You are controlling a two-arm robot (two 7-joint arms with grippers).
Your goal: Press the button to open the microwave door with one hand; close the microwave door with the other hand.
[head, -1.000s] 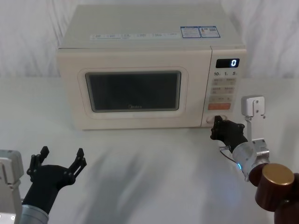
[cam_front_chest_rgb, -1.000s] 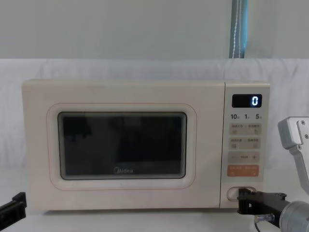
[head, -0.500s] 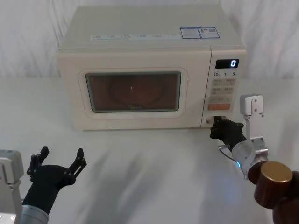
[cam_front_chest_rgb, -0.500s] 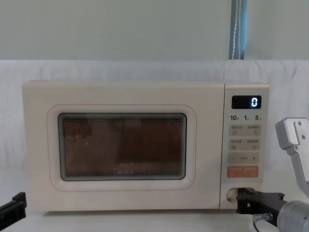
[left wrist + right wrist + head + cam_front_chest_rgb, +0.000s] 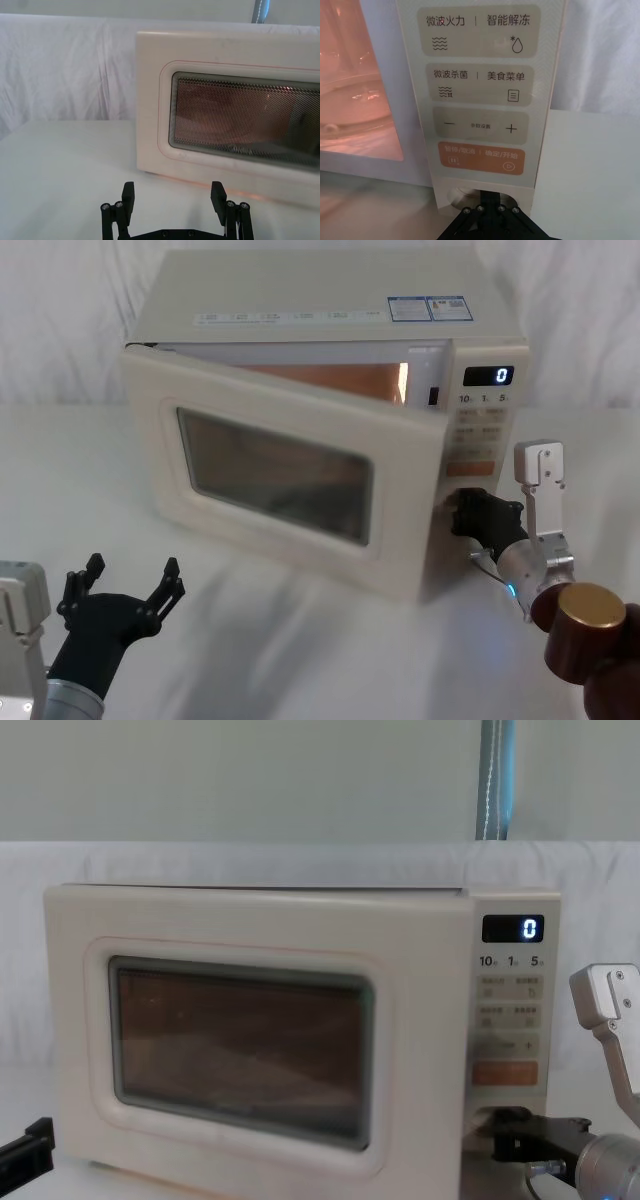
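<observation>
Near the table's (image 5: pixel 300 640) front left corner the left gripper (image 5: pixel 125 585) hovers low with its fingers (image 5: pixel 128 196) spread wide and empty, well short of the microwave door (image 5: pixel 280 475). Toward the front right, the right gripper (image 5: pixel 478 515) sits against the button (image 5: pixel 457 197) at the bottom of the control panel (image 5: pixel 480 100), hiding most of it; I cannot tell how its fingers are set. Farther back, the door stands swung partly out on its left hinge, its free edge close beside that gripper, with the lit orange cavity (image 5: pixel 330 380) showing behind it.
</observation>
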